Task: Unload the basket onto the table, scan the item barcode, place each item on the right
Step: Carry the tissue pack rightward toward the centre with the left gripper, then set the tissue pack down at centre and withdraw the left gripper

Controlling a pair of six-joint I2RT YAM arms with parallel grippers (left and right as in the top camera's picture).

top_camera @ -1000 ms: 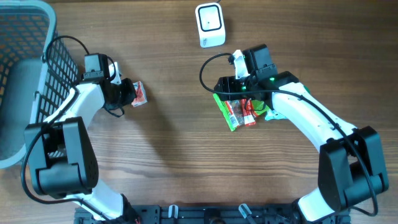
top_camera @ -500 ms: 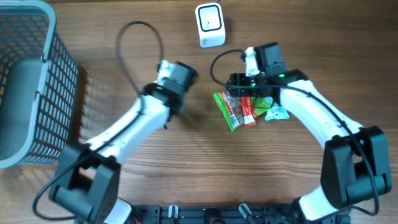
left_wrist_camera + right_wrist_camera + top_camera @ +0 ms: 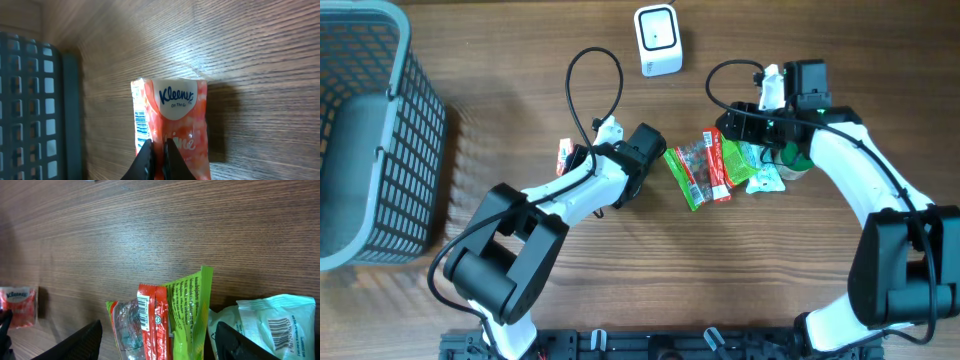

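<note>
Wood-grain table (image 3: 720, 270) fills the view, with the grey basket (image 3: 380, 130) at its left edge; the left arm (image 3: 570, 195) reaches in to mid-table, its wrist just beside the packets (image 3: 705, 170), so a wide swing could knock that pile. The right claw (image 3: 157, 330) hovers over the same packets, spread wide and holding nothing, and the two arms are near enough that a careless turn could bring them together. A cable (image 3: 571, 90) loops up between the left wrist and the scanner (image 3: 658, 40), which sits at the far edge, apart from the pack (image 3: 172, 125); a lift toward it might snag the loop. The pack hangs from the left claw (image 3: 159, 145), left of mid-table; its fingers are pressed together on the lower edge of the wrapper, a thin hold by the look of it, so the pack could swing, twist or slip out when tilted. Striped print runs down its left side, perhaps the barcode, though too small to tell; if so, that narrow side must face the scanner, and a wrong turn would show only the front.
</note>
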